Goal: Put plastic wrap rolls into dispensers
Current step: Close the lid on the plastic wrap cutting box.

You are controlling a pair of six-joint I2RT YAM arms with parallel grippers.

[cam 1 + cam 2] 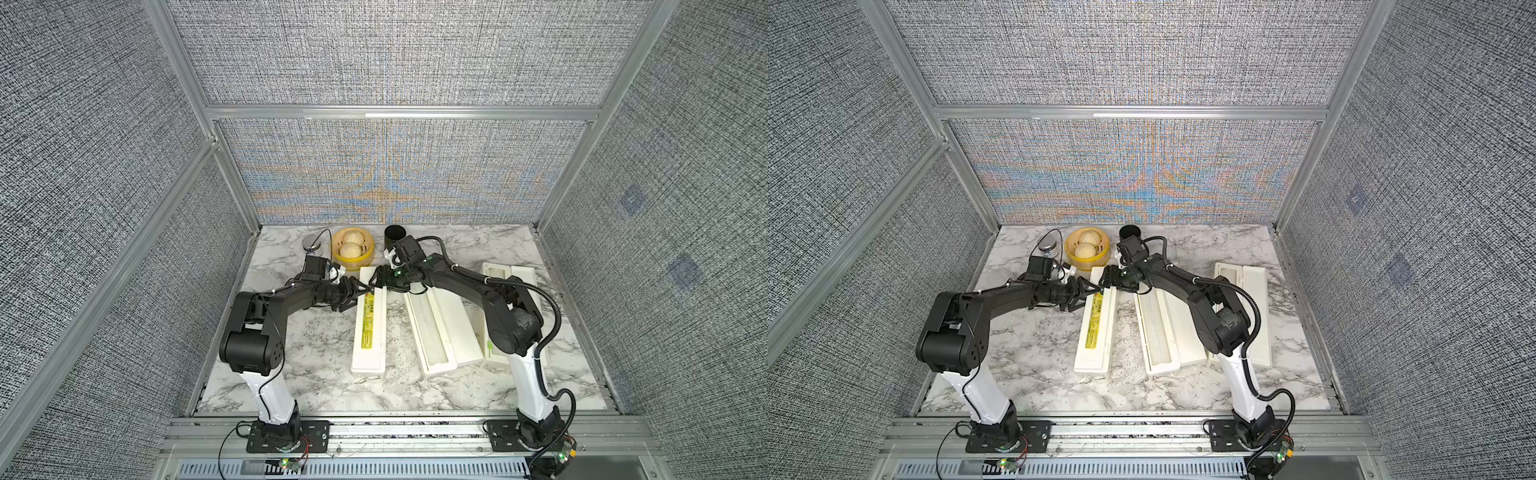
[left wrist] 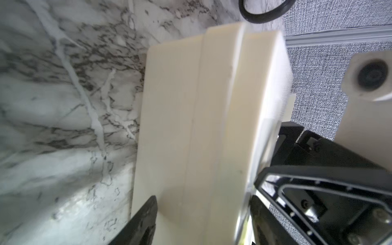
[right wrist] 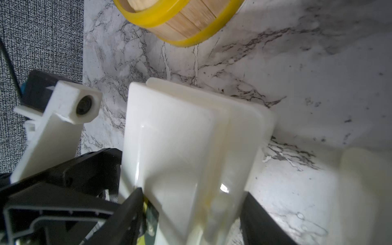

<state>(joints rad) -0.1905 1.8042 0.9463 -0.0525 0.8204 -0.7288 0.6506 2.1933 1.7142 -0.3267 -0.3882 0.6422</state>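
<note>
Dispensers, three long cream-white boxes, lie on the big marble table (image 1: 291, 374), each running from the front edge toward the back edge. Two black and white arms reach in from the front edge, the left arm (image 1: 266, 307) and the right arm (image 1: 498, 307). They meet over the far end of the closed dispenser (image 1: 368, 332), the one nearest the left edge, which has a yellow-green label on its lid. The middle dispenser (image 1: 451, 328) lies open with its lid flat beside it. Something long and see-through that looks like a plastic wrap roll (image 1: 428, 328) lies in its tray. The third dispenser (image 1: 525, 272), nearest the right edge, is open too. The right arm hides a lot of it, so I cannot tell what is inside. The left gripper (image 2: 203, 194) has one finger on each side of the closed box's far end. The right gripper (image 3: 193, 193) does the same from the other way. I cannot tell if either one is squeezing tight or just sitting around the box. By the back edge stands a round yellow steamer (image 1: 361, 266) with two pale buns (image 1: 351, 250) in it, just past the end of the closed box. A black cup (image 1: 392, 237) stands next to it, near the middle of the back edge. A small silver round thing (image 1: 312, 246) sits on the steamer's other side.
</note>
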